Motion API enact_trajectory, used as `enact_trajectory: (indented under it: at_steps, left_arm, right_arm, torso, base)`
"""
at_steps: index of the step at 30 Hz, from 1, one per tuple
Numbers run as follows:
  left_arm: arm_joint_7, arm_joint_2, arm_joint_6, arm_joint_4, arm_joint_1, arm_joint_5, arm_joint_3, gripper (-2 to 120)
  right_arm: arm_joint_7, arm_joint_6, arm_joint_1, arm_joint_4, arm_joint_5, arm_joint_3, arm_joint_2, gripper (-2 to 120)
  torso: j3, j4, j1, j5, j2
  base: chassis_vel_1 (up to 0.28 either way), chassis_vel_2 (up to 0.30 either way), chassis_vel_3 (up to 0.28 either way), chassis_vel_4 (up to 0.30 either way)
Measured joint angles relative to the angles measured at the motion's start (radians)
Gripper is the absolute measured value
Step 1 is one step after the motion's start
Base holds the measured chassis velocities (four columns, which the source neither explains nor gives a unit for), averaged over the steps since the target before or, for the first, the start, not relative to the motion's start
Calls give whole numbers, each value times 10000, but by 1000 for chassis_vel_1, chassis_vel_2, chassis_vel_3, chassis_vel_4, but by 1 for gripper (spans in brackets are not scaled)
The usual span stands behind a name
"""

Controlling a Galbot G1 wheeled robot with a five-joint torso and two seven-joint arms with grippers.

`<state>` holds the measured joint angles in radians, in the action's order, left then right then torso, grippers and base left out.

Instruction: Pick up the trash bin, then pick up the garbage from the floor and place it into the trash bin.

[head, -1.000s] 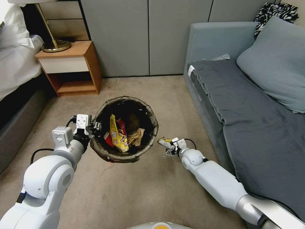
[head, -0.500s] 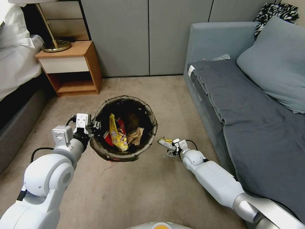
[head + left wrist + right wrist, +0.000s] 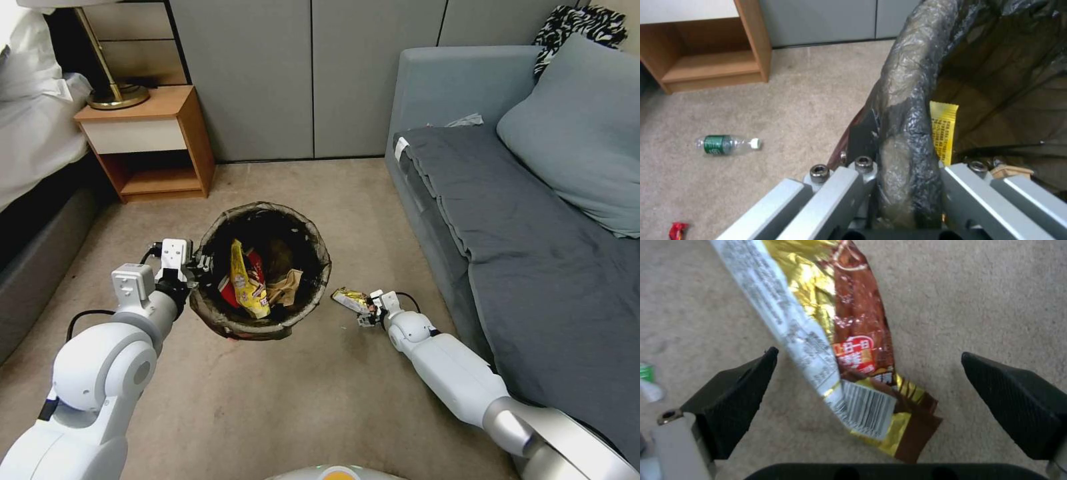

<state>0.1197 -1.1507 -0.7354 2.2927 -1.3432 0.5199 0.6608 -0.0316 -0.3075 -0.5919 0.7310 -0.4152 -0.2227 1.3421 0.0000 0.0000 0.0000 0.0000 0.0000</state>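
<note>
Even, soft indoor light fills the room, with no hard shadows on the floor (image 3: 347,180). The head view bows straight lines outward at its edges. A pale glare blooms at the bedding's corner. Inside the trash bin (image 3: 263,270) the liner reads dark; its rim glistens between the left jaws. The snack wrapper (image 3: 849,350) between the right jaws shines with foil glare, slightly soft.

I see a bedroom w/ beige carpet (image 3: 320,413). Grey panelled wall (image 3: 307,73) at the back. Far left: wooden nightstand (image 3: 143,143) w/ brass lamp base (image 3: 117,93) on top, beside a bed w/ white bedding (image 3: 33,127). Right: grey-blue sofa (image 3: 440,87) w/ dark blanket (image 3: 533,267), blue-grey cushion (image 3: 580,133).
</note>
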Motion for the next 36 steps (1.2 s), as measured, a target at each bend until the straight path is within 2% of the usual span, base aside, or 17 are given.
enact_trajectory:
  at_steps: [4,10,14,15,16,18,20,21,24,25,28,31,33,34,36]
  left_arm:
    - [-12,32,0,0,-28,-8,20,1]
    - [-26,58,0,-7,-9,-17,16,1]
    - [-39,77,0,-35,7,-18,1,1]
    - [-39,77,0,-35,7,-18,1,1]
    - [-40,94,0,-68,39,-21,-4,1]
    - [-39,96,0,-89,66,-26,-17,1]
    - [-46,82,0,-113,142,-46,-90,1]
    - [-46,82,0,-113,142,-46,-90,1]
    - [-48,65,0,-126,148,-76,-108,1]
    - [-48,65,0,-126,148,-76,-108,1]
    - [-69,67,0,-126,118,-87,-74,1]
    - [-69,66,0,-127,118,-88,-64,1]
    - [-76,38,0,-126,115,-99,-58,1]
    - [-76,38,0,-126,115,-99,-58,1]
    - [-77,28,0,-127,103,-116,-46,1]
  right_arm:
    - [171,196,159,-634,413,171,268,100]
    - [296,217,273,-857,550,301,341,97]
    - [394,258,287,-830,671,338,253,82]
    - [394,258,287,-830,671,338,253,82]
    - [395,258,278,-738,680,346,172,74]
    - [396,256,273,-701,680,349,155,71]
    - [396,226,268,-593,679,339,164,59]
    - [396,226,268,-593,679,339,164,59]
    - [396,182,267,-509,679,284,208,44]
    - [396,182,267,-509,679,284,208,44]
    - [397,179,267,-477,750,202,240,29]
    - [395,174,267,-418,747,156,233,25]
    - [380,162,271,-343,719,109,204,11]
    - [380,162,271,-343,719,109,204,11]
    - [360,143,289,-281,670,102,160,2]
  torso:
    - [0,1,0,0,0]
    - [0,1,0,1,0]
    - [0,3,0,7,0]
    - [0,3,0,7,0]
    - [0,0,0,-3,0]
    - [0,-2,0,-10,0]
    - [0,-3,0,2,0]
    - [0,-3,0,2,0]
    - [0,0,0,1,0]
    - [0,0,0,1,0]
    - [0,0,0,1,0]
    - [0,0,0,0,0]
    - [0,1,0,0,0]
    - [0,1,0,0,0]
    - [0,0,0,0,0]
  base:
    - [0,0,0,0]
    - [0,0,0,0]
    - [0,0,0,0]
    - [0,0,0,0]
    - [0,0,0,0]
    - [0,0,0,0]
    - [0,0,0,0]
    - [0,0,0,0]
    - [0,0,0,0]
    - [0,0,0,0]
    - [0,0,0,0]
    - [0,0,0,0]
    - [0,0,0,0]
    - [0,0,0,0]
    - [0,0,0,0]
